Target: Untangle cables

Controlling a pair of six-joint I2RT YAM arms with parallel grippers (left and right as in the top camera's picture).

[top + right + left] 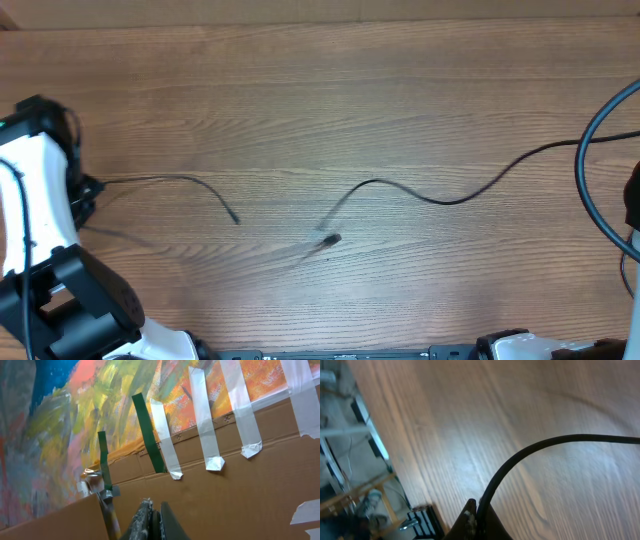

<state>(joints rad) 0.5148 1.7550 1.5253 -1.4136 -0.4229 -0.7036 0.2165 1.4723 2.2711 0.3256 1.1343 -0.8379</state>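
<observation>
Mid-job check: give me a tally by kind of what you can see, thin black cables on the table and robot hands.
Thin black cables: 2, left cable and right cable
Hands: 2, left hand shut on the left cable, right hand shut and empty
Total: 4

The left arm (40, 190), at the left edge of the overhead view, has a white shell, black joints and a thin wire (22, 210) running over it (with a speck of green light at its upper end). A thick wire (585, 170), dark, loops at the right edge. The left gripper (476, 522) is brown-black; the right gripper (152, 520) is black, scuffed grey.
</observation>
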